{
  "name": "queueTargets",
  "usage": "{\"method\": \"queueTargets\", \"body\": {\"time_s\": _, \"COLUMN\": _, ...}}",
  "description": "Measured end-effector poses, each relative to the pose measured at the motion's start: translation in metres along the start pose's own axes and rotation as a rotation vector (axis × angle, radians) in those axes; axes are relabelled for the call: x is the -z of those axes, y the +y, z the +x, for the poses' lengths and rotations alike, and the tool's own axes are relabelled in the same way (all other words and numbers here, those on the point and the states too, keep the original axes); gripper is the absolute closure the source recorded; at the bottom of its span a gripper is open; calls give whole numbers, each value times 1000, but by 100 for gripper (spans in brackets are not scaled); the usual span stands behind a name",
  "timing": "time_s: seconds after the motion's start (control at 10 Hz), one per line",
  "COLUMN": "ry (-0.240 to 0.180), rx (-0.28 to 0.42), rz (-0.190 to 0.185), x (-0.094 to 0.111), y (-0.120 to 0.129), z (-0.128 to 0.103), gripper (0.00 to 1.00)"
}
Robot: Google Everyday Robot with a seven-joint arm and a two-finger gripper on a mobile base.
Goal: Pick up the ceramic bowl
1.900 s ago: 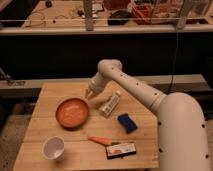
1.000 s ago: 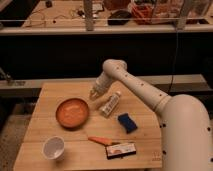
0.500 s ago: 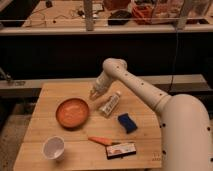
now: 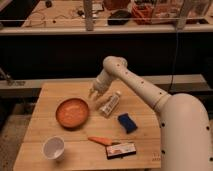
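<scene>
Bowl is looking stiff, weighty, breakable; I'm hovering the hand near its far rim, planning a rim pinch. The hand is partly open.

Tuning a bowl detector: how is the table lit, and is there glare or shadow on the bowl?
Camera view: the wooden table is warmly lit, the space behind it nearly black; the ceramic bowl shows no glare, only a darker rim; the gripper hangs by its upper right edge.

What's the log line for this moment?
phase: pre-grasp | hand: beside far-right rim of ceramic bowl, not holding it | ceramic bowl: resting on table | nearby: white bottle lying right of hand
</scene>
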Motion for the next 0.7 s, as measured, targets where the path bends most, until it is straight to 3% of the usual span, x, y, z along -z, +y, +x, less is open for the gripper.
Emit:
{"method": "queueTargets", "body": {"time_s": 0.2, "ry": 3, "rx": 2, "rz": 4, "x": 3, "y": -4, "z": 1, "gripper": 73}}
{"method": "queueTargets", "body": {"time_s": 0.5, "ry": 0, "rx": 9, "rz": -6, "x": 2, "y": -15, "z": -3, "gripper": 56}}
{"method": "queueTargets", "body": {"time_s": 0.6, "ry": -1, "rx": 7, "rz": -4, "x": 5, "y": -17, "z": -2, "gripper": 57}}
{"method": "queueTargets", "body": {"time_s": 0.7, "ry": -3, "rx": 9, "rz": -4, "x": 12, "y": -23, "z": -3, "gripper": 66}}
